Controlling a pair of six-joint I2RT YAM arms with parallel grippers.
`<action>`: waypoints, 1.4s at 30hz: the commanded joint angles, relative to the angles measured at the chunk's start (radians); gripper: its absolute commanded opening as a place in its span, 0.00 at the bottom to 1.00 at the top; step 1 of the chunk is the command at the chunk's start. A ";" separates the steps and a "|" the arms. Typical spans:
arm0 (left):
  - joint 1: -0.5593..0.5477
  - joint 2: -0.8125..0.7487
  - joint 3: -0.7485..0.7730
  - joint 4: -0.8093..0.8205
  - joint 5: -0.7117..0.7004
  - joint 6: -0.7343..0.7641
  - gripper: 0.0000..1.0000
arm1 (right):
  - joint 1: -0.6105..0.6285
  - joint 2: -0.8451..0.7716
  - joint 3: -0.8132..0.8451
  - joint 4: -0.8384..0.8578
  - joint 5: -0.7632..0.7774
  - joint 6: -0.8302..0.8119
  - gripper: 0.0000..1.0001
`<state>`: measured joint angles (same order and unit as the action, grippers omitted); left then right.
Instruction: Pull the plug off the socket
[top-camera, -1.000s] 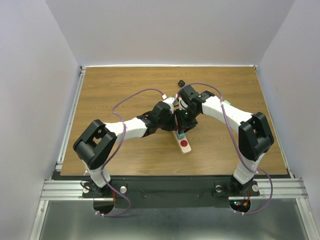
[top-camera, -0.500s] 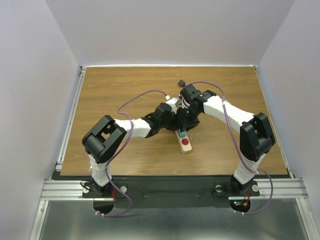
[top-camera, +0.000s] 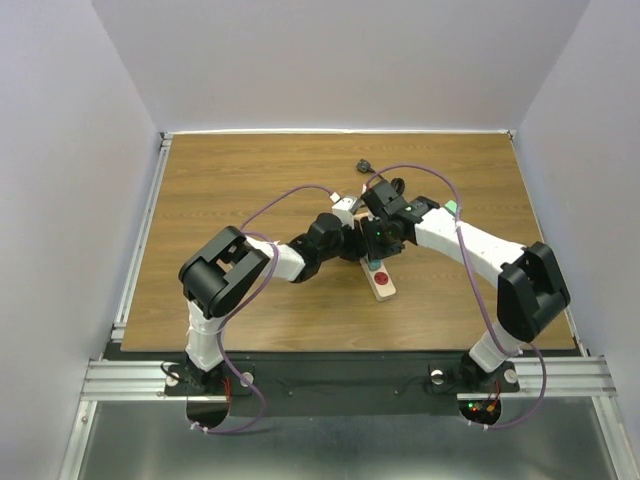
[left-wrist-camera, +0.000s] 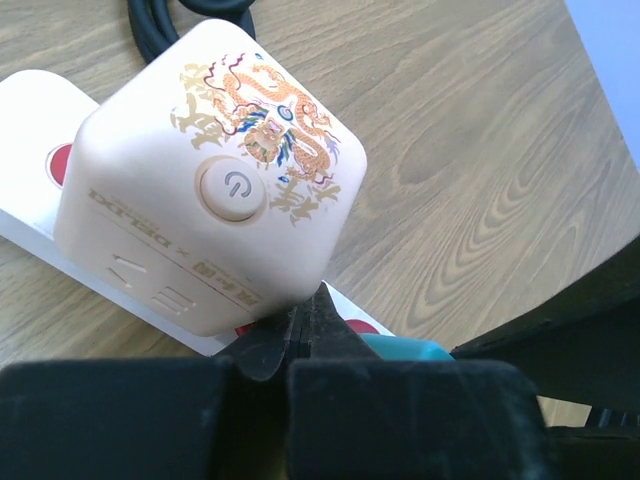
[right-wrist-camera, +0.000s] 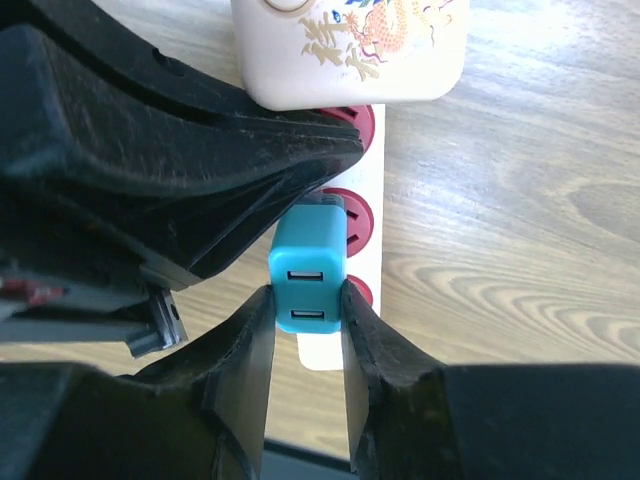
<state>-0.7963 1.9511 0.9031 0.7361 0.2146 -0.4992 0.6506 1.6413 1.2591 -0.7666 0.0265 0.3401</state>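
Note:
The socket is a long pale power strip (top-camera: 386, 288) with round red outlets (right-wrist-camera: 350, 214), lying on the wooden table. A teal plug with two USB ports (right-wrist-camera: 308, 262) stands on a middle outlet; it also shows in the left wrist view (left-wrist-camera: 405, 348). My right gripper (right-wrist-camera: 306, 290) is around the plug, one finger on each side. My left gripper (left-wrist-camera: 303, 318) is shut, its tips down against the strip between the plug and a beige cube adapter (left-wrist-camera: 210, 170). Both grippers meet over the strip in the top view (top-camera: 365, 245). I cannot tell whether the plug's pins are still seated.
The beige cube adapter (right-wrist-camera: 350, 50), printed with a dragon, sits one outlet in from the strip's far end. A black cord (left-wrist-camera: 165, 25) leads away from there, and a black cord end (top-camera: 362, 164) lies on the table behind. Purple arm cables loop above both forearms.
Both grippers and the strip have shifted a little to the right, and the strip's near end has swung right. The left arm's elbow has moved right and forward.

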 joint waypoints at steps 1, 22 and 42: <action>-0.032 0.131 -0.044 -0.282 -0.004 0.014 0.00 | 0.052 -0.052 -0.084 0.193 -0.062 0.075 0.41; -0.034 0.132 -0.041 -0.333 -0.011 0.044 0.00 | 0.049 -0.040 -0.136 0.314 0.081 0.079 0.28; -0.076 0.282 -0.072 -0.296 0.012 0.019 0.00 | 0.050 -0.190 0.031 0.313 0.084 0.083 0.00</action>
<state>-0.8112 2.0464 0.9230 0.8787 0.2131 -0.4969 0.6746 1.5841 1.1324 -0.6594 0.1680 0.3908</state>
